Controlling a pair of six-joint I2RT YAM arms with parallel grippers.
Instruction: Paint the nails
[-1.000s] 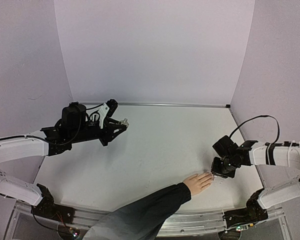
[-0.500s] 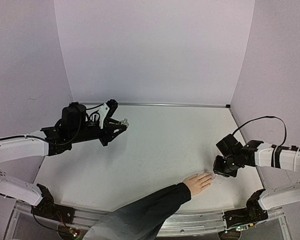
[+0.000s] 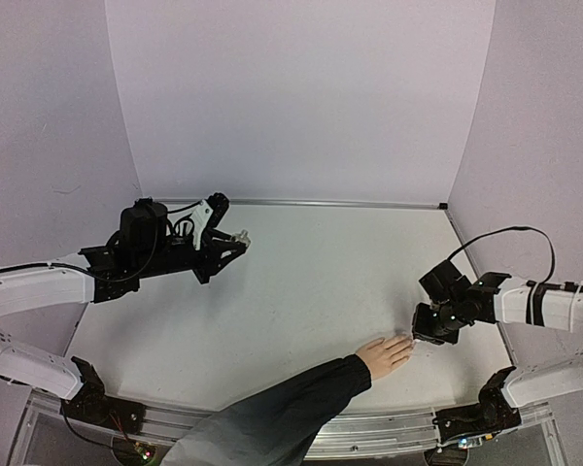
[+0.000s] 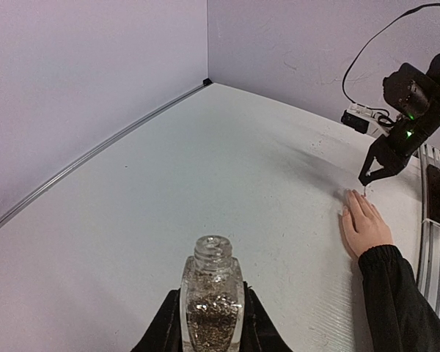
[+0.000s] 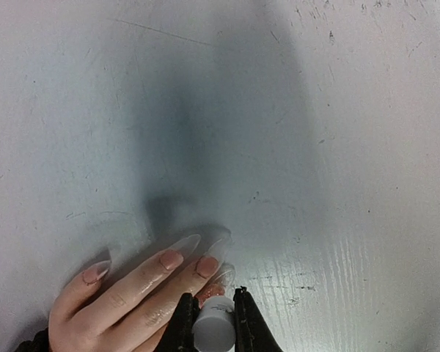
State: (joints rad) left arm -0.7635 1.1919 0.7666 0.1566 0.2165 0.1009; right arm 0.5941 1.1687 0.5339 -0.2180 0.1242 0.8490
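Note:
A pale hand [image 3: 385, 354] with a black sleeve [image 3: 282, 413] lies flat on the table at the front right. Its long nails [image 5: 185, 243] show in the right wrist view. My right gripper [image 3: 426, 337] is shut on a small white brush cap [image 5: 213, 334] and holds it over a fingertip nail [image 5: 221, 279] that carries reddish glitter. My left gripper [image 3: 235, 241] is shut on a clear glass bottle [image 4: 212, 304] of glitter polish, open at the neck, held above the table at the back left. The hand also shows in the left wrist view [image 4: 365, 226].
The white table [image 3: 321, 282] is walled by pale lilac panels at the back and both sides. A metal rail [image 3: 389, 427] runs along the near edge. A black cable [image 3: 496, 235] loops above the right arm.
My right gripper has shifted slightly to the right over the last second. The left arm and the hand have not moved.

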